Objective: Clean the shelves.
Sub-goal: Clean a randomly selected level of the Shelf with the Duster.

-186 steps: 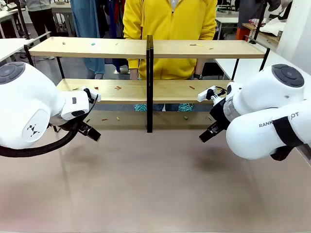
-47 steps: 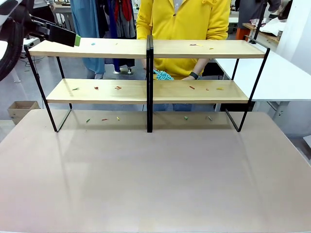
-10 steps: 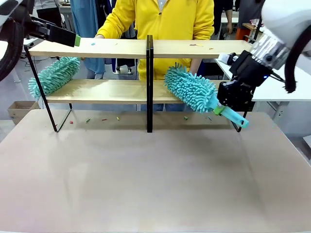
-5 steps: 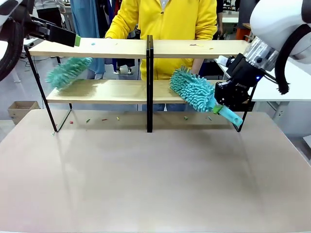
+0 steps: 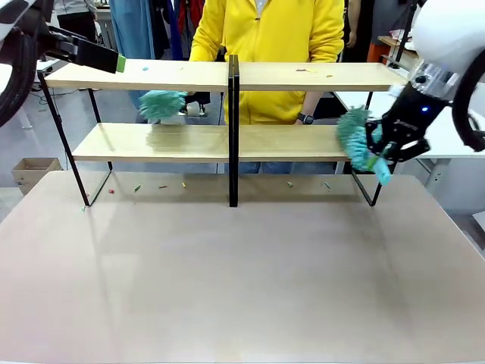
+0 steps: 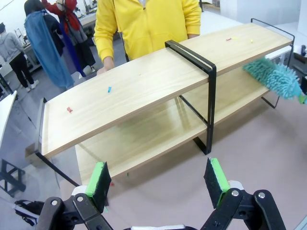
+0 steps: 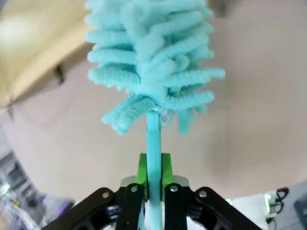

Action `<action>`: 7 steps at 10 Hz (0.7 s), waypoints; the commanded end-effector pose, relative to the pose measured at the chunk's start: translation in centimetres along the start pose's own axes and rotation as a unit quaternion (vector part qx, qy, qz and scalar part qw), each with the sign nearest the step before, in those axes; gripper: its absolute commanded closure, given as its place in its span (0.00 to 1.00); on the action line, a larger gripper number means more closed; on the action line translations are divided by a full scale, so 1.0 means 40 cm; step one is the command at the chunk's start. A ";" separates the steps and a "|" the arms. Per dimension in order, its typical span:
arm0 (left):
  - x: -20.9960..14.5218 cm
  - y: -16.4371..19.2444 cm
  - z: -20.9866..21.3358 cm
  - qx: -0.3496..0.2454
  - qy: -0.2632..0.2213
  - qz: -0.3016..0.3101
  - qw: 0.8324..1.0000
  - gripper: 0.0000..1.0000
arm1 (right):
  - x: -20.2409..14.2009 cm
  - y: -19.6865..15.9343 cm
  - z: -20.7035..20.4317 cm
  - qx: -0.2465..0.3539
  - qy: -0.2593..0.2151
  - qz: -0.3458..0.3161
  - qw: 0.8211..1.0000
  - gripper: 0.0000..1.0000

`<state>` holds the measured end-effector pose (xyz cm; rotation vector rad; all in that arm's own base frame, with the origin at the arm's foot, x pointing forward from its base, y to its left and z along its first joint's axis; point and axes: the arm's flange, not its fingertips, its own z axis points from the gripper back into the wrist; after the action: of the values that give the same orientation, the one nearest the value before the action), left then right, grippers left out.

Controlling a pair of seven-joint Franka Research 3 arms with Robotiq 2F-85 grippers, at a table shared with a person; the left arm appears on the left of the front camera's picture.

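The bare table [image 5: 242, 288] fills the near ground, and a few small coloured scraps [image 5: 163, 186] lie on it toward 12 o'clock, under the shelves [image 5: 303, 140]. The shelves stand across the far part of the table, two long wooden boards on a thin black frame with a central black post, and more small bits dot the top board. At about 3 o'clock from the post, the right hand [image 5: 375, 155] is clamped tight on the thin handle of a teal duster [image 5: 352, 136]. In the right wrist view, the green pads [image 7: 165, 167] of the right hand [image 7: 153, 178] pinch that handle and the fluffy head of the teal duster [image 7: 153, 62] stands straight above them. The head sits at the right end of the lower board; contact cannot be told. At about 10 o'clock, the left hand [image 5: 117, 61] hovers at the left end of the top board. In the left wrist view, the left hand [image 6: 157, 178] has its fingers [image 6: 98, 178] spread wide apart around nothing, looking down on the shelves [image 6: 144, 81]. Beyond, a second teal duster [image 5: 161, 104], blurred, hangs between the two boards at 11 o'clock. A person [image 5: 265, 30] in a yellow top stands behind the shelves.
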<state>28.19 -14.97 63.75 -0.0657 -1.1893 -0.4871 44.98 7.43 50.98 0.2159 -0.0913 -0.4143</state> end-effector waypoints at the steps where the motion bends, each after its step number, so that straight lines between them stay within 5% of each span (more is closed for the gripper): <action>1: -0.002 0.001 0.001 0.003 -0.001 0.000 1.000 0.00 | -0.046 0.006 0.005 -0.107 -0.048 -0.079 0.990 0.88; 2: -0.002 0.001 0.001 0.003 -0.001 0.000 1.000 0.00 | -0.055 0.025 0.006 -0.037 -0.087 0.035 0.995 0.88; 3: -0.002 0.001 0.001 0.003 -0.001 0.000 1.000 0.00 | -0.058 0.031 0.003 0.005 -0.072 0.103 0.992 0.88; 7: -0.002 0.001 0.001 0.003 -0.001 0.000 1.000 0.00 | -0.059 0.022 -0.001 0.086 -0.010 0.156 0.984 0.88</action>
<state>28.19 -14.98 63.75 -0.0656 -1.1893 -0.4873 43.29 10.47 51.29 0.2846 -0.2176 -0.1461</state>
